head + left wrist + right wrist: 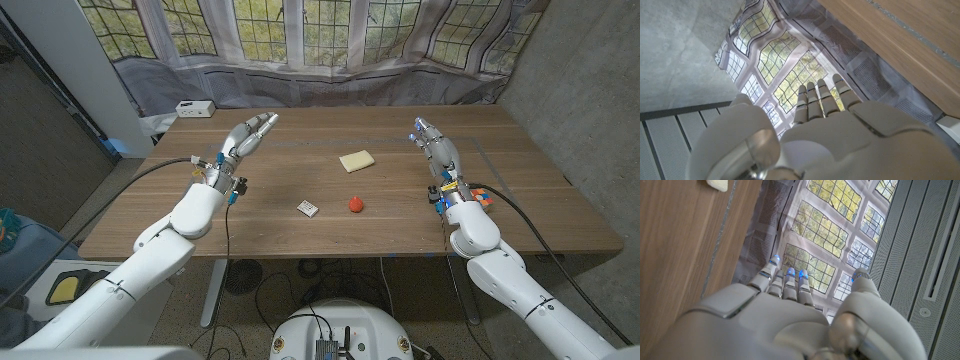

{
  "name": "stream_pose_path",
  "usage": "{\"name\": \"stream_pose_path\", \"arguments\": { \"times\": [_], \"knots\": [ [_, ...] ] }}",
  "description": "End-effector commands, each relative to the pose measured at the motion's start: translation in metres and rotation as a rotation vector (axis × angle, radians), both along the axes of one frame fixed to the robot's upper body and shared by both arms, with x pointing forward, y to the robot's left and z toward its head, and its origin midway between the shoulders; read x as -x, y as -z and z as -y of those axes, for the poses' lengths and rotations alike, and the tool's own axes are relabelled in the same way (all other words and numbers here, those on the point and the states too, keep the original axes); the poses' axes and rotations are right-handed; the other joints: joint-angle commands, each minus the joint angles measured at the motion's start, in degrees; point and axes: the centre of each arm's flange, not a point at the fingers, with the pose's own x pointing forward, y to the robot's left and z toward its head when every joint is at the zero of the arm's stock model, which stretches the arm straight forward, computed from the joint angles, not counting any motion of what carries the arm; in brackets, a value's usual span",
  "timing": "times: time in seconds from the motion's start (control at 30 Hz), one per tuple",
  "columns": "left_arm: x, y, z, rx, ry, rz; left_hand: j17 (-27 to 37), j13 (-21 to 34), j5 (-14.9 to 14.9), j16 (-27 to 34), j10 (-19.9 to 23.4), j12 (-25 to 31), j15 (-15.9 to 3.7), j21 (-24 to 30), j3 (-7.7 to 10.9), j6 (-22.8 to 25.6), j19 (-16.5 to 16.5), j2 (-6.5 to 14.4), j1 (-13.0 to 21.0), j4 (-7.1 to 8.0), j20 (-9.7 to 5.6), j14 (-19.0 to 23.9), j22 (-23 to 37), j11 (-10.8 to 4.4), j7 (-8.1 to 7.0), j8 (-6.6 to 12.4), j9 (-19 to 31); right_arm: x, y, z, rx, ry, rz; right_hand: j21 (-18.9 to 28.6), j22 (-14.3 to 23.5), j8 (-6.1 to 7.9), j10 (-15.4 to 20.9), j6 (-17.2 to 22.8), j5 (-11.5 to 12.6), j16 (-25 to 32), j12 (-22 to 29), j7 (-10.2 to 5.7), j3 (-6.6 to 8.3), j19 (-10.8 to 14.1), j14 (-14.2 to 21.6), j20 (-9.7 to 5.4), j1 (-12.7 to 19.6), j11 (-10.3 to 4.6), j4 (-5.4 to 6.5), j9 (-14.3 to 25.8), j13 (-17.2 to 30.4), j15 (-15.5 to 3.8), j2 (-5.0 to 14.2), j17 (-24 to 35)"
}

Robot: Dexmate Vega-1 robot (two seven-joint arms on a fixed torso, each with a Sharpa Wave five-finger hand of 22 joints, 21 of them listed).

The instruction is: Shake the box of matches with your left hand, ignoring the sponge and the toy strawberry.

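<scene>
White left robot hand raised, fingers straight, holding nothing; right robot hand likewise. Matchbox, toy strawberry, sponge lie mid-surface, well apart from both.

No writing can be read anywhere (the box of matches shows too small).

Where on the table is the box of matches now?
In the head view, the box of matches lies near the table's front edge, around the middle, just left of the toy strawberry and nearer than the sponge. Neither hand touches it.
</scene>
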Motion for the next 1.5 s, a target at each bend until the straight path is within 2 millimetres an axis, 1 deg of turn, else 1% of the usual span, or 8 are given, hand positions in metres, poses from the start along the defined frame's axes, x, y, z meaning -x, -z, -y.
{"name": "stream_pose_path", "arguments": {
  "times": [0.03, 0.33, 0.67, 0.77, 0.8, 0.93, 1.23, 1.5],
  "knots": [
    [-0.009, -0.002, -0.017, 0.186, 0.154, -0.027, 0.1, -0.1, 0.2, 0.6, 0.7, 0.4, 0.07, -0.3, -0.09, 0.7, -0.3, 0.0, -0.8, -0.06, -0.2, 0.6, 0.1, -0.12, -0.04, 0.32, 0.2, 0.001, -0.007, 0.002, 0.003, 0.001, 0.001, 0.2, 0.1, -0.08, 0.1, -0.1, 0.0, -0.1, -0.1, 0.01, 0.2, 0.1, -0.2, -0.26, -0.2, -0.13, -0.11, 0.1, 0.2, 0.07, 0.02, 0.2],
    [-0.009, 0.001, -0.025, 0.254, 0.179, -0.038, 0.1, -0.1, 0.2, 0.6, 0.6, 0.3, 0.11, -0.5, -0.16, 0.7, -0.5, 0.0, -0.9, -0.08, -0.18, 0.6, 0.1, -0.06, -0.08, 0.27, 0.1, -0.006, -0.014, 0.014, 0.023, -0.034, -0.003, 0.2, 0.1, -0.11, 0.2, -0.2, 0.0, 0.0, -0.1, -0.03, 0.18, 0.2, 0.0, -0.29, -0.2, -0.24, -0.13, 0.1, 0.2, -0.03, -0.02, 0.2],
    [-0.016, 0.013, -0.041, 0.357, 0.201, -0.08, 0.1, -0.1, 0.2, 0.2, -0.5, -0.2, 0.41, -0.9, -0.35, -0.5, -1.0, -0.2, -1.3, -0.15, -0.16, 0.0, 0.1, 0.16, -0.4, -0.3, 0.1, -0.02, -0.014, 0.018, 0.027, -0.107, -0.037, 0.5, 0.1, -0.48, -0.7, -1.5, -0.1, 0.2, -0.4, -1.64, 0.08, 1.4, 0.7, -0.82, -0.1, -1.22, -0.16, 0.1, 0.1, -0.55, -0.24, 0.1],
    [-0.02, 0.015, -0.045, 0.329, 0.181, -0.104, 0.1, -0.2, 0.2, 0.0, -0.9, -0.3, 1.05, -1.1, -0.45, -1.4, -1.4, -0.2, -1.5, -0.2, 0.01, -0.6, 0.1, 0.85, -0.11, -0.55, 0.1, -0.024, -0.013, 0.016, 0.026, -0.116, -0.044, 0.3, 0.1, 0.0, -0.8, -0.4, -0.2, 0.1, -0.4, -0.36, -0.08, 1.1, 0.4, -0.85, -0.4, -1.03, 0.0, 0.0, 0.0, -0.53, -0.35, 0.1],
    [-0.021, 0.015, -0.046, 0.309, 0.172, -0.114, 0.2, -0.2, 0.2, -0.1, -1.6, -0.6, 1.57, -1.3, -0.53, -2.7, -1.5, -0.2, -1.7, -0.23, 0.04, -0.9, 0.1, 1.9, 0.23, -0.88, 0.1, -0.025, -0.013, 0.016, 0.03, -0.117, -0.047, 0.2, 0.1, 0.04, -0.7, -0.3, -0.2, 0.0, -0.4, -0.08, -0.1, 1.0, 0.4, -0.9, -0.5, -0.9, 0.01, 0.0, 0.0, -0.54, -0.37, 0.1],
    [-0.03, 0.02, -0.045, 0.306, 0.195, -0.144, 0.2, -0.2, 0.3, -0.4, -3.8, -1.2, 2.96, -1.6, -0.79, -5.3, -2.0, -0.2, -2.3, -0.23, 0.38, -2.7, 0.1, 3.25, 1.28, -1.1, 0.1, -0.029, -0.009, 0.015, 0.03, -0.122, -0.05, 0.0, 0.1, -0.42, -1.8, -1.4, -0.2, -0.3, -0.7, 0.1, -0.14, 0.5, -0.5, -0.95, -0.4, -0.83, -0.02, 0.0, -0.1, -0.43, -0.43, 0.1],
    [-0.048, 0.033, -0.039, 0.304, 0.237, -0.188, 0.3, -0.3, 0.4, -0.6, -5.8, -1.5, 3.17, -2.3, -1.56, -6.9, -3.9, -0.9, -3.4, -0.08, 0.74, -4.7, 0.1, 2.48, 1.74, -1.02, 0.1, -0.037, 0.004, 0.014, 0.005, -0.173, -0.08, -0.6, 0.1, -0.23, -4.2, -1.5, -0.2, -1.1, -1.1, -1.35, -0.43, -2.0, -3.2, -0.99, -0.8, -0.59, 0.08, -0.1, -0.2, -0.29, -0.75, 0.0],
    [-0.045, 0.036, -0.042, 0.301, 0.232, -0.19, 0.3, -0.4, 0.6, -0.7, -8.0, -1.7, 3.73, -2.7, -2.36, -8.0, -5.9, -1.5, -4.5, 0.05, -1.52, -7.1, 0.0, 3.35, 2.45, -0.76, 0.0, -0.035, 0.005, 0.01, 0.003, -0.163, -0.076, -0.4, 0.1, -0.91, -4.6, -3.9, -0.3, -1.0, -0.9, -0.03, -0.54, -2.1, -3.4, -1.17, -0.9, -0.86, 0.06, -0.1, -0.2, -0.49, -0.9, -0.1]
  ]
}}
